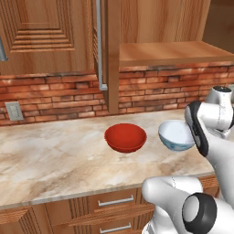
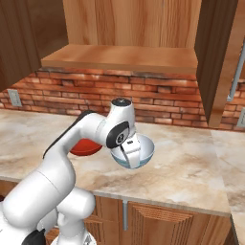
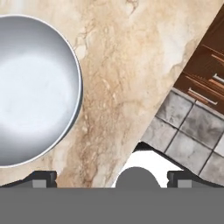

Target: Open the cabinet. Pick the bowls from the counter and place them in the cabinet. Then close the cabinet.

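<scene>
Gripper (image 2: 130, 154) is open near the pale bowl (image 1: 176, 135), which rests on the counter (image 1: 55, 155). Red bowl (image 1: 125, 137) sits beside it; cabinet (image 2: 129, 57) open.

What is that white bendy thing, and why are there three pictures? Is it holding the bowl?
The white bendy thing is a robot arm in a pretend, computer-drawn kitchen. Two pictures come from cameras behind the arm, one on each side. The third comes from a camera on its hand, looking down. A red bowl sits on the stone counter. The gripper, its two-finger hand, is open and not holding the pale bowl, which stands upright on the counter. Above, the wooden cabinet is open, waiting for the bowls.
</scene>
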Motion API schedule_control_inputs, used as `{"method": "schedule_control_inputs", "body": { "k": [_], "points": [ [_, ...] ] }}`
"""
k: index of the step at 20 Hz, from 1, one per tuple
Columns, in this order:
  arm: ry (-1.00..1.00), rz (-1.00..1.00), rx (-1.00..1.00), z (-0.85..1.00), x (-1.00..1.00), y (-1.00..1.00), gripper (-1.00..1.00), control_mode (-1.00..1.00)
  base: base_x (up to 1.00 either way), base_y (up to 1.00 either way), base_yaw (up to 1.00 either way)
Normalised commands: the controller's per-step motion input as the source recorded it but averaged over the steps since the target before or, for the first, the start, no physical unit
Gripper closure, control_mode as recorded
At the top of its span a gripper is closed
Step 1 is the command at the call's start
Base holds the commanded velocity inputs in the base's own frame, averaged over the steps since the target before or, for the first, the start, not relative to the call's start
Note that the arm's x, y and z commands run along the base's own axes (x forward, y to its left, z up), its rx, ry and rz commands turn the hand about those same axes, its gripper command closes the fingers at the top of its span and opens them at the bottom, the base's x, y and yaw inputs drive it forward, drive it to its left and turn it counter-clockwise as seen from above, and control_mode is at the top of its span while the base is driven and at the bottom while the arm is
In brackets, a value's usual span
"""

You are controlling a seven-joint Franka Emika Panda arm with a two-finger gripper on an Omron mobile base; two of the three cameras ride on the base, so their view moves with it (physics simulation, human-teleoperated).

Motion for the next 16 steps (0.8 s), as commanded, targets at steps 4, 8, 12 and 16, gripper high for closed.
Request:
{"method": "schedule_control_inputs", "body": {
  "k": [4, 8, 12, 16],
  "points": [
    [0.00, 0.00, 0.00, -0.13, 0.18, -0.04, -1.00, -1.00, 0.00, 0.00, 0.00],
    [0.00, 0.00, 0.00, -0.14, 0.14, -0.05, -1.00, -1.00, 0.00, 0.00, 0.00],
    [0.00, 0.01, 0.00, -0.22, 0.13, -0.11, -1.00, -1.00, 0.00, 0.00, 0.00],
    [-0.03, 0.02, 0.00, -0.27, 0.22, -0.01, -1.00, -1.00, 0.00, 0.00, 0.00]
  ]
}}
